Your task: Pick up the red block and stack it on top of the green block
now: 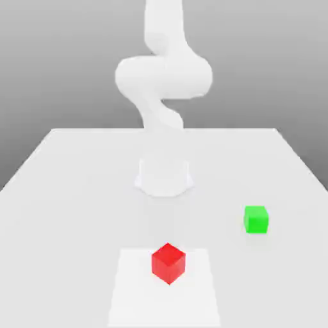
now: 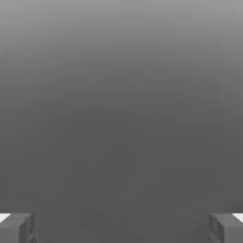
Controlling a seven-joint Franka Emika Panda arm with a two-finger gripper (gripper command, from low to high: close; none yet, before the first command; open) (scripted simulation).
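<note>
red block (image 1: 168, 262), green block (image 1: 255, 219), white table (image 1: 77, 192)

1. A white table (image 1: 70, 192) spans the exterior view.
2. A paler square patch (image 1: 138, 295) lies on its near part.
3. A plain grey backdrop (image 1: 57, 57) rises behind, lit softly and evenly.
</note>
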